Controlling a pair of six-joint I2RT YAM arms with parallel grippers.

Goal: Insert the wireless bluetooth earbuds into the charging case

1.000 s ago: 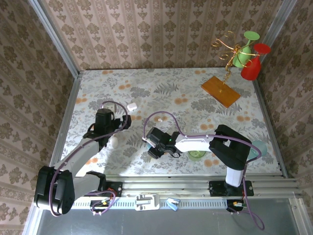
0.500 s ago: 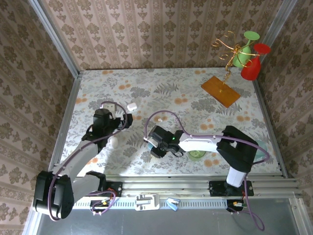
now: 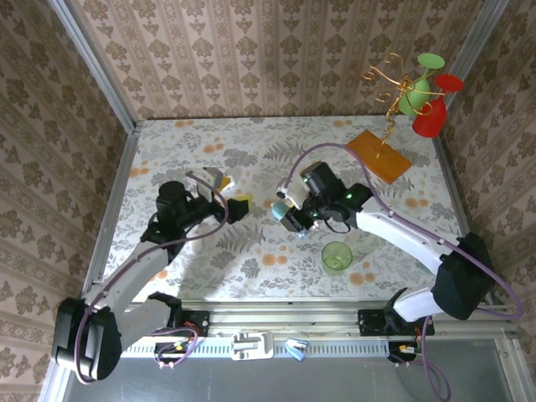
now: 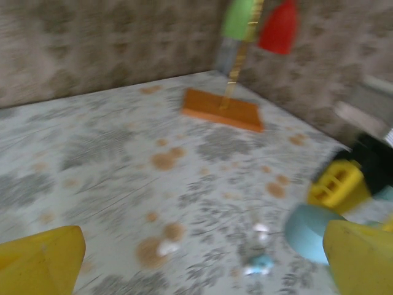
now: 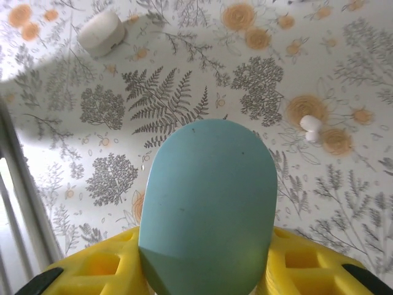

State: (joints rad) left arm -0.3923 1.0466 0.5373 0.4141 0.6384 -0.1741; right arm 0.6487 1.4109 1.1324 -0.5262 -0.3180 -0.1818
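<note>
Earbuds (image 5: 310, 127), right wrist view: one small white piece lies on the floral table (image 5: 202, 74), to the right of the pale blue case (image 5: 209, 196) and apart from it. The right pincer (image 5: 209, 261) clamps that case between its yellow fingers, and the case appears lifted off the table. A white case (image 5: 101, 29) sits well up-left of the blue one. No lid seam is readable, so I cannot tell whether the blue case is open.

Left wrist view, blurred: the left pincer (image 4: 199, 258) stands wide, with nothing between its yellow fingers (image 4: 40, 261). The pale blue case (image 4: 310, 233) hangs at lower right. Just left of it on the table are a white earbud (image 4: 261, 230) and a pale blue earbud (image 4: 258, 264). Another white piece (image 4: 166, 247) lies well left of the case. All are loose and none touches the case.

Top view: the right pincer (image 3: 289, 216) carries the pale blue case (image 3: 280, 208). The left pincer (image 3: 231, 191) is just left of the case, facing it but apart. A green cup (image 3: 337, 257) stands lower right of the case.

Handling, as judged: the earbuds look very light, hard and smooth, with rounded shells. They are likely slippery and could skitter or squirt out under a hard pinch. Fingertips should be brought narrow first. The grip looks best across the widest part of the body, squeezed gently, coming straight down. The free left pincer seems the one placed for it.
</note>
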